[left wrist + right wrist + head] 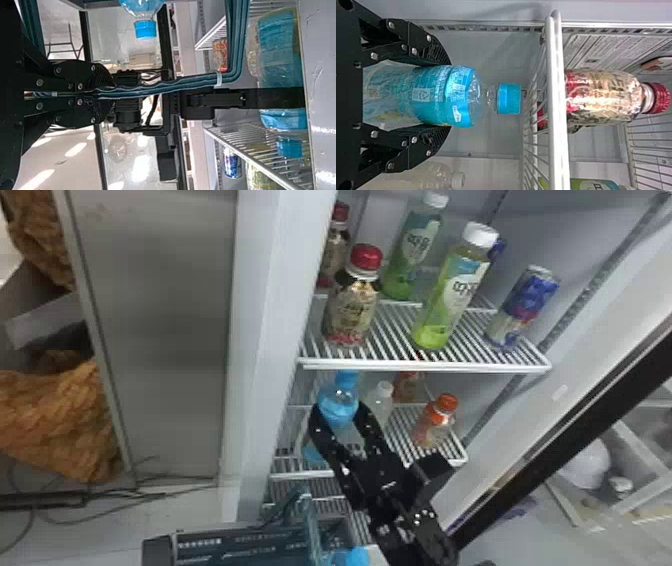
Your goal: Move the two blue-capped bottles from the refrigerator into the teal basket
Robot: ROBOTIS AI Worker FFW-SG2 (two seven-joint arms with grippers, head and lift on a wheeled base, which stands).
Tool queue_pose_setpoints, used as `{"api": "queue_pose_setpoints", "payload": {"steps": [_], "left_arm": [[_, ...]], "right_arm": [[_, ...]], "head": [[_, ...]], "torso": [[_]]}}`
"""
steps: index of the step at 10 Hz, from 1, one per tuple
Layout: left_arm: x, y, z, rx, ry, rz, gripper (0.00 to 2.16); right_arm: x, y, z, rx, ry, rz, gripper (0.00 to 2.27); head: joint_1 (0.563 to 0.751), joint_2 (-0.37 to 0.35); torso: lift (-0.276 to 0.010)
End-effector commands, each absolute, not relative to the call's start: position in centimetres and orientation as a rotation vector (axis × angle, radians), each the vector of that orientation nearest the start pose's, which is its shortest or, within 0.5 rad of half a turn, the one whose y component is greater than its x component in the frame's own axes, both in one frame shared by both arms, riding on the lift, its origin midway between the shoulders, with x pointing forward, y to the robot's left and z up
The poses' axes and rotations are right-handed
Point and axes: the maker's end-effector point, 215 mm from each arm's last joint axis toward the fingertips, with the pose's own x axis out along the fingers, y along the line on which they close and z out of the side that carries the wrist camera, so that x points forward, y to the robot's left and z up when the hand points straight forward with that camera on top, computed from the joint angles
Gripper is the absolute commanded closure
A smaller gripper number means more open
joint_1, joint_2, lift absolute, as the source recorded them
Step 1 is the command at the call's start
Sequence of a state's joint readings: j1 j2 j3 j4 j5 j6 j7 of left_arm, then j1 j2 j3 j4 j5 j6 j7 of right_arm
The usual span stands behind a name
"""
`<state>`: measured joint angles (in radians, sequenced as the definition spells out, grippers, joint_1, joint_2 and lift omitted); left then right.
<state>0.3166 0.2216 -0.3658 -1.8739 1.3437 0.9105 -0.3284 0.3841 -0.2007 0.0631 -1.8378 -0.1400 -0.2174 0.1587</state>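
1. Here's the right pincer (339, 415), clamped around a blue-capped bottle (346, 380) inside the fridge (272, 290), below the upper shelf (425, 366).
2. And the left pincer (111, 95) is closed on the handle (158, 84) of the teal basket (225, 543), at seven o'clock in the head view.
3. There's the other blue cap (357, 557), six o'clock, beside that handle!
4. An orange-capped bottle (436, 425) sits at three o'clock from the gripped one.
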Motion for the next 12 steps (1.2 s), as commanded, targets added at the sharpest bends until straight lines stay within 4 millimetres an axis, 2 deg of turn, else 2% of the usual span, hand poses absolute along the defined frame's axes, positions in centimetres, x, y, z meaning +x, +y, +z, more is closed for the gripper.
{"api": "queue_pose_setpoints", "payload": {"steps": [1,3,6,11,12], "left_arm": [[24.1,-11.0,-37.0,-1.220,0.944,-1.126,1.11],[24.1,-11.0,-36.9,-1.221,0.943,-1.126,1.11],[24.1,-11.0,-37.0,-1.220,0.944,-1.126,1.11],[24.0,-11.0,-37.0,-1.218,0.948,-1.128,1.11],[24.0,-11.0,-37.0,-1.218,0.948,-1.128,1.11]], "right_arm": [[45.4,-19.3,-33.0,-0.017,-0.084,0.285,0.63],[43.8,-19.3,-32.2,-0.006,-0.076,0.295,0.63],[40.7,-19.5,-32.0,0.022,-0.015,0.305,0.63],[37.0,-20.7,-32.4,0.043,0.079,0.296,0.63],[36.5,-20.6,-31.8,0.050,0.083,0.300,0.63]], "head": [[0.695,-0.350],[0.695,-0.350],[0.695,-0.350],[0.695,-0.350],[0.695,-0.350]], "torso": [[-0.156],[-0.156],[-0.156],[-0.156],[-0.156]]}}
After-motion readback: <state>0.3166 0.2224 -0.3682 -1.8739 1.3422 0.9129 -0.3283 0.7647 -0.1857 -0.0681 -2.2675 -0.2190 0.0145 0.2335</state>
